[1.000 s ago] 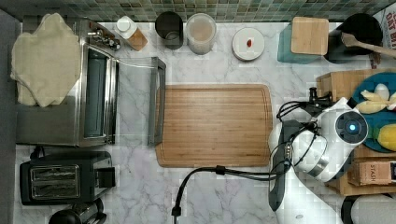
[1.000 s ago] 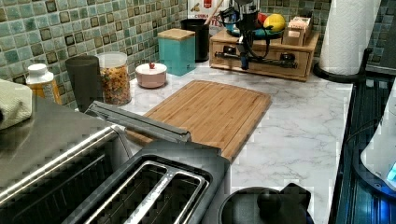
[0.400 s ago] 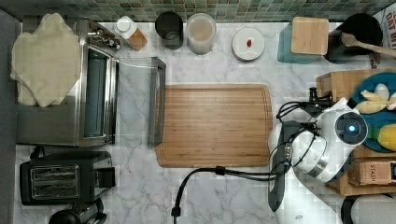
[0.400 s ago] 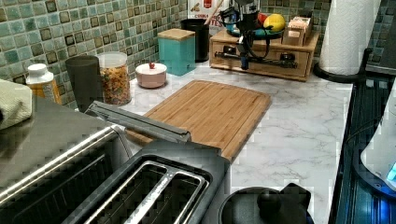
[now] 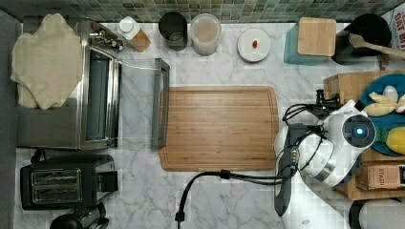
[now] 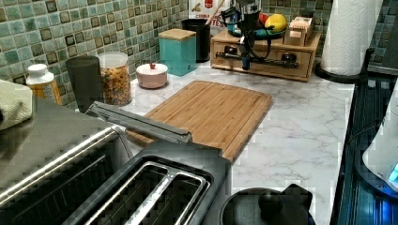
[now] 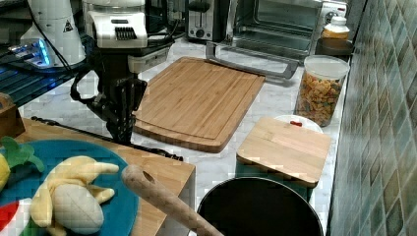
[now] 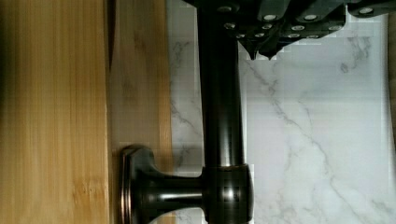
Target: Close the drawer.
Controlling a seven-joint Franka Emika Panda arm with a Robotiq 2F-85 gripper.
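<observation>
Currently the arm's tool hangs nose-down at the front of the wooden box, which sits on the marble bench at the left view's far end, beside the paper towel roll. The drawer forms the front of that box and looks pushed in flush, or nearly so; I cannot tell whether a gap remains. Wrist view: the dark bar handle runs past the tool's fingers, with its round mounting post fixed to the bamboo drawer face. Whether the fingers are parted or closed, I cannot tell.

On the box top: a blue plate with a banana, and a lemon seen in the left view.

Mid-bench lies the grooved cutting board, apart from the box. At the top view's left stands the toaster oven with its glass door folded down, a cloth on its roof, and a black toaster below it. Along the tiled wall: a cereal jar, a dark cup, a teal canister.
</observation>
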